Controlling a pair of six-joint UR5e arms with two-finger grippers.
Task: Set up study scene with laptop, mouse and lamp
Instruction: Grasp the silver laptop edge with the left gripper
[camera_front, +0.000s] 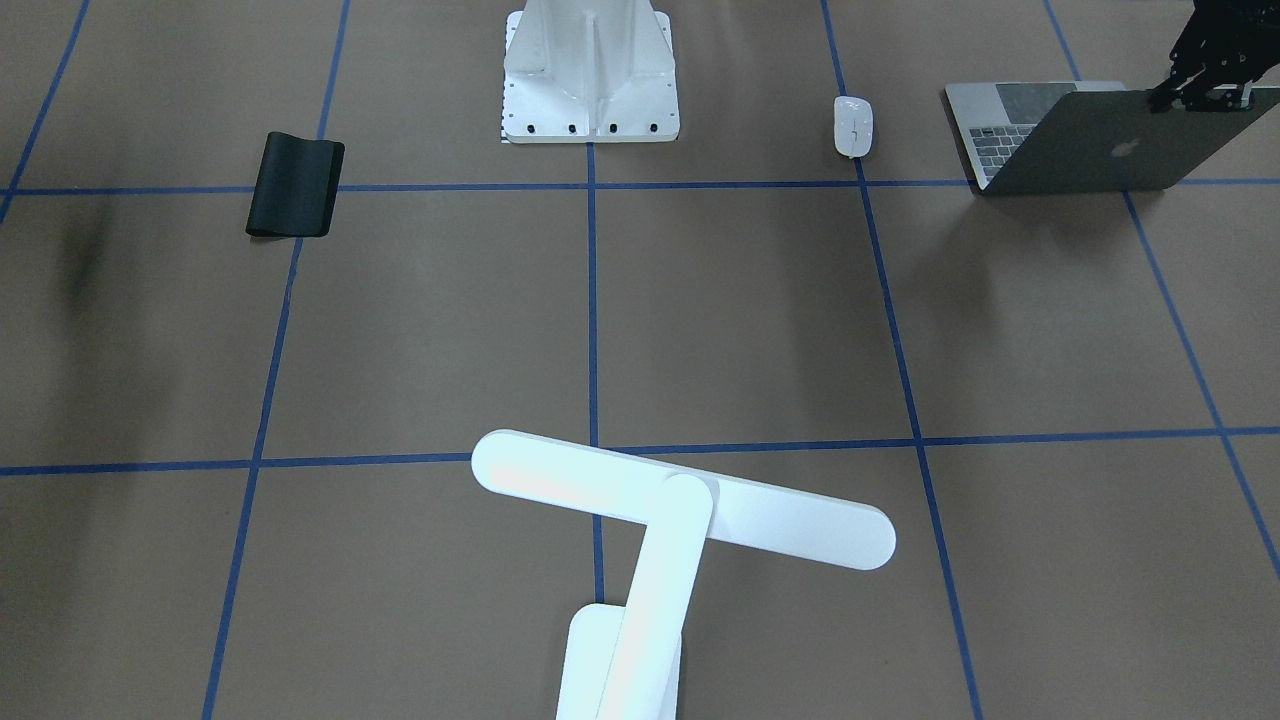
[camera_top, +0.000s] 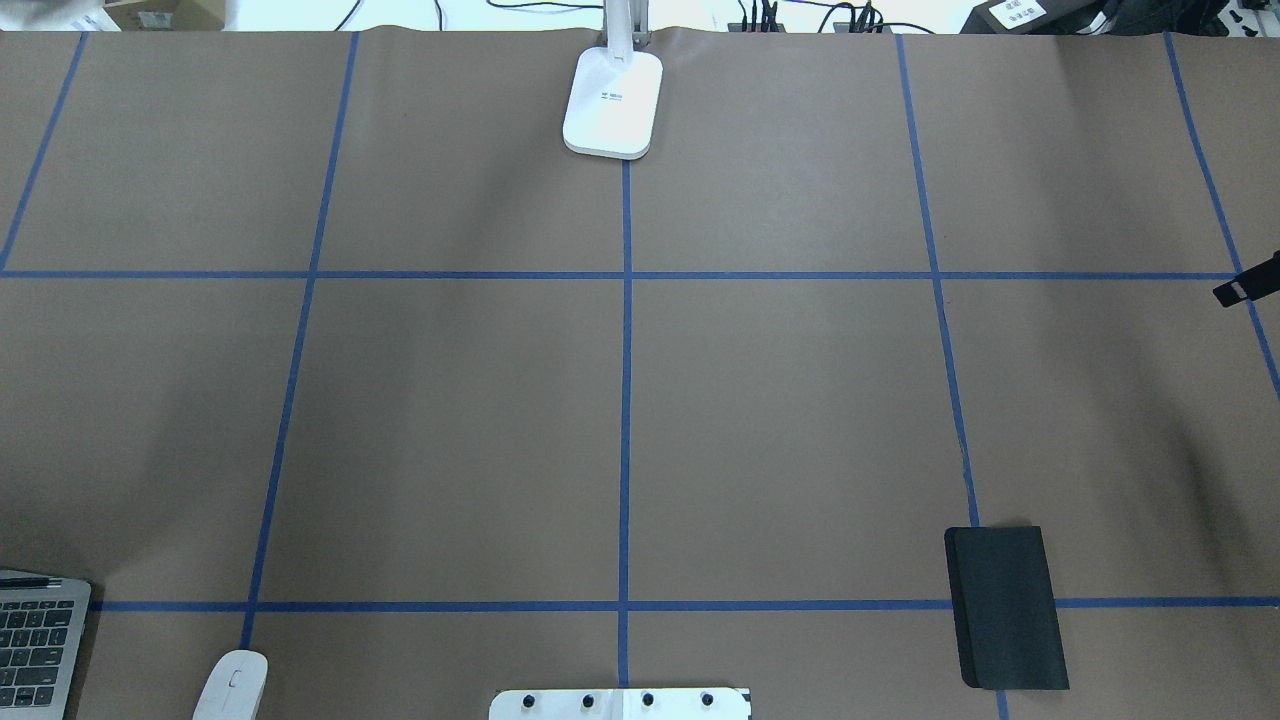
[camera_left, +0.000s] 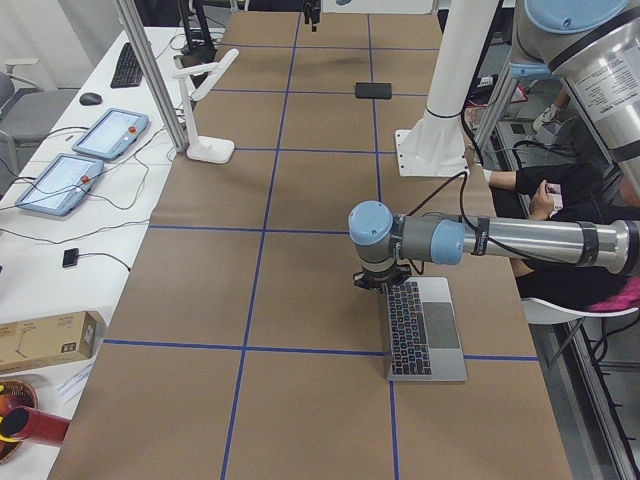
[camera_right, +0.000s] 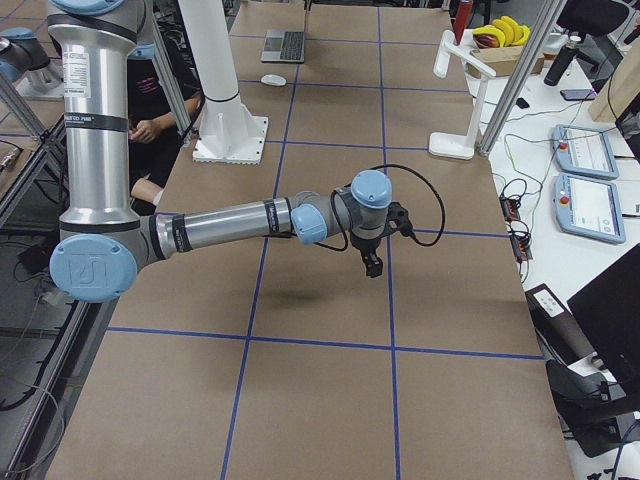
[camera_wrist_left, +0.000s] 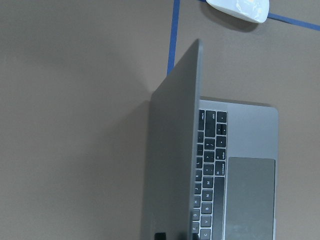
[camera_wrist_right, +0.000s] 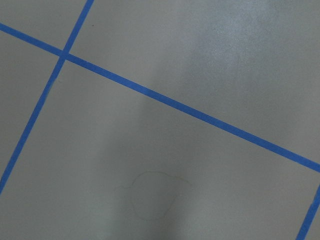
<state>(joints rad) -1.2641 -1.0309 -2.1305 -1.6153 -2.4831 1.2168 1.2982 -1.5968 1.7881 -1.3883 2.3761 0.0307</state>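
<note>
The laptop (camera_front: 1100, 150) stands open at the table's corner on my left side, its lid raised at a slant and its keyboard (camera_wrist_left: 207, 175) and trackpad showing. My left gripper (camera_front: 1200, 97) sits at the lid's top edge, and its fingertips (camera_wrist_left: 160, 235) straddle the lid, closing on it. Beside the laptop lies the white mouse (camera_front: 853, 125), also in the wrist view (camera_wrist_left: 240, 9). Across the table, the lamp (camera_front: 680, 500) stands on its base (camera_top: 613, 100). My right gripper (camera_right: 372, 265) hangs over bare table, only a tip (camera_top: 1245, 285) showing overhead; it is open.
A black mat (camera_top: 1005, 605) lies on my right side near the front. The white ribbed pedestal (camera_front: 590, 70) stands at the middle of my edge. People sit beside the table (camera_left: 540, 195). Tablets and cables (camera_right: 590, 160) lie beyond the far edge.
</note>
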